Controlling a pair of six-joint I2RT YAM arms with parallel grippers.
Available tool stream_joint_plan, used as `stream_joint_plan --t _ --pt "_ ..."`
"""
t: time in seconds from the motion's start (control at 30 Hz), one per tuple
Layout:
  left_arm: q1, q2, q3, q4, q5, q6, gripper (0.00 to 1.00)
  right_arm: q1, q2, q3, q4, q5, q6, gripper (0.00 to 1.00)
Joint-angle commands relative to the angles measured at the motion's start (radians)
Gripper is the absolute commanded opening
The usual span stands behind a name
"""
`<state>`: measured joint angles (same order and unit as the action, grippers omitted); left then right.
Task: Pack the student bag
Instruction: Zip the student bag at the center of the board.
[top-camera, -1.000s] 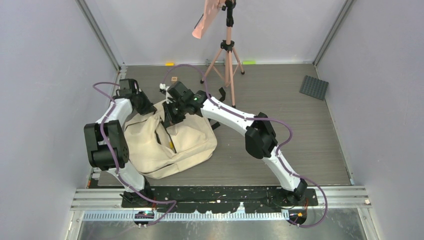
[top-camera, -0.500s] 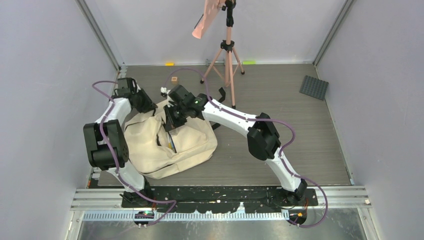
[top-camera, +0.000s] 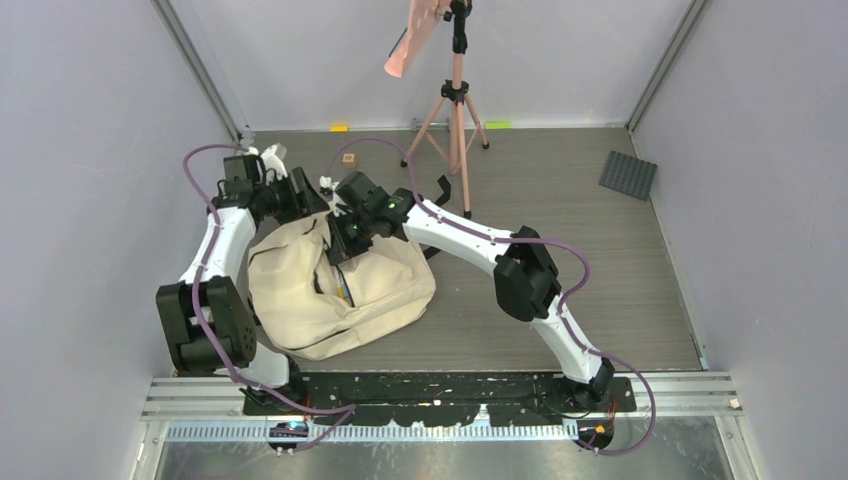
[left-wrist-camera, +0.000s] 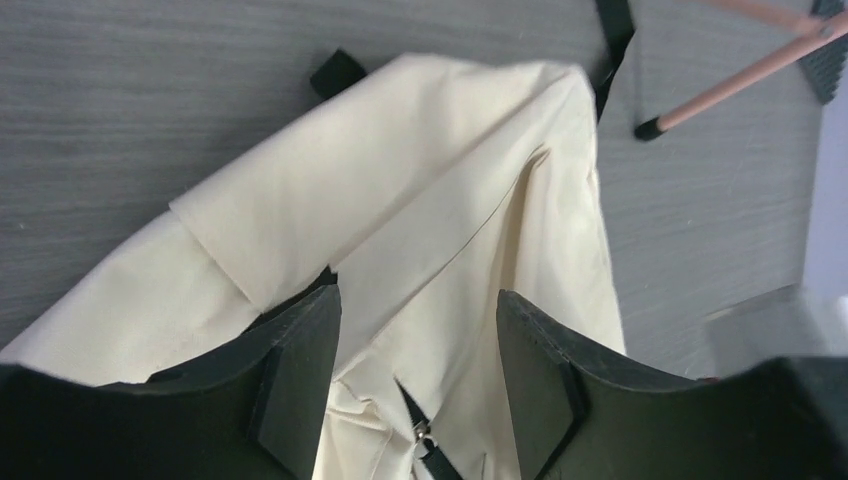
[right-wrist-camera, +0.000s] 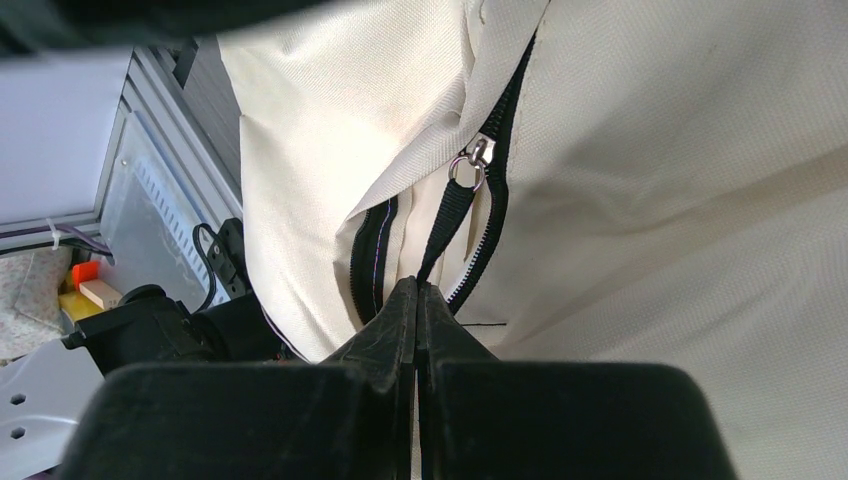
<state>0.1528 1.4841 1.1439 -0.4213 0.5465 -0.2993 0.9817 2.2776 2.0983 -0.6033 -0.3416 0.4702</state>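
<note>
Right wrist, right claw (right-wrist-camera: 415, 292) pinching zip pull (right-wrist-camera: 452, 215) of student bag (right-wrist-camera: 650, 200), left claw (left-wrist-camera: 418, 302) spread apart above it

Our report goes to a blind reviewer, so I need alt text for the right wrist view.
The right gripper is shut on the black zip pull of the cream student bag, pinching it below the metal ring. Canvas fills most of the view.
</note>
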Motion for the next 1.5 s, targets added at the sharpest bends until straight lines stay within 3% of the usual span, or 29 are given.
stream_joint_plan --t 0.0,0.3,0.4,0.47,0.53,0.57,0.63,0.93,1.2,1.47 --pt "0.001 0.009 -0.029 -0.090 0.028 0.133 0.61 0.022 -0.066 0.022 -0.022 -0.048 0.004 0.01" --pt "-0.013 0.090 -0.037 -0.099 0.053 0.144 0.61 0.021 -0.074 0.000 -0.014 -0.043 0.014 0.01" --pt "-0.020 0.100 -0.047 -0.098 0.061 0.142 0.57 0.021 -0.076 -0.003 -0.010 -0.036 0.016 0.01" --pt "-0.021 0.105 -0.052 -0.108 0.048 0.139 0.45 0.021 -0.077 -0.002 -0.010 -0.031 0.016 0.01" --pt "-0.021 0.105 -0.058 -0.113 0.048 0.135 0.28 0.021 -0.079 0.001 -0.009 -0.025 0.017 0.01" --pt "-0.021 0.103 -0.062 -0.113 0.052 0.130 0.14 0.021 -0.080 0.001 -0.009 -0.022 0.018 0.01" --pt "-0.021 0.095 -0.063 -0.113 0.062 0.120 0.00 0.021 -0.082 0.004 -0.011 -0.018 0.022 0.01" --pt "-0.020 0.015 0.032 -0.041 -0.039 0.028 0.00 0.027 -0.099 0.002 -0.053 -0.042 0.024 0.01" --pt "-0.001 0.105 0.178 -0.031 -0.047 0.040 0.00 0.029 -0.180 -0.121 -0.094 -0.072 -0.041 0.01" --pt "0.000 0.165 0.231 -0.020 -0.052 0.049 0.00 0.029 -0.227 -0.221 -0.133 -0.114 -0.088 0.01"
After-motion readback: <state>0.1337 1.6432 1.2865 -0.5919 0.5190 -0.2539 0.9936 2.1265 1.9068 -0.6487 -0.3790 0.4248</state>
